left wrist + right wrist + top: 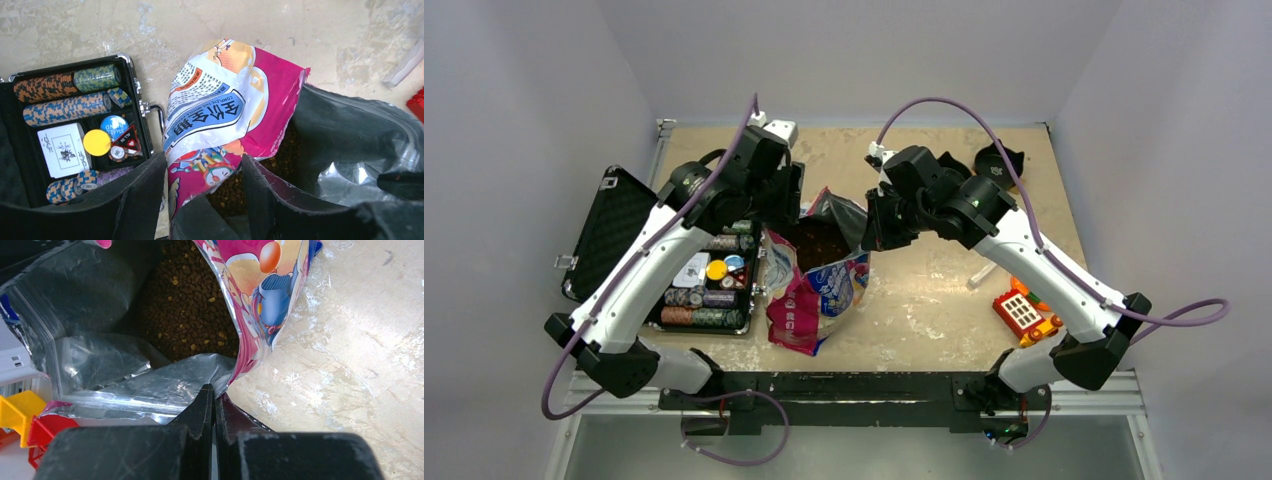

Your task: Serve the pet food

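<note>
The pink-blue-white cartoon-printed foil bag [809, 300] stands open mid-table, and brown kibble [819, 243] shows inside it. My left gripper [784, 208] is at the bag's left rim. In the left wrist view the left gripper [204, 162] is open, its fingers [145, 200] straddling the printed bag wall [215, 110], with kibble [280, 155] just inside. My right gripper [874, 228] is at the bag's right rim. In the right wrist view the right gripper [215, 390] is shut on the bag's silver inner edge [165, 380], beside the kibble [185, 305].
An open black case of poker chips [709, 295] lies left of the bag, its lid [604, 230] folded out. A black bowl [997, 163] sits at the back right. A red-yellow toy [1024, 315] and a clear plastic piece [982, 275] lie on the right.
</note>
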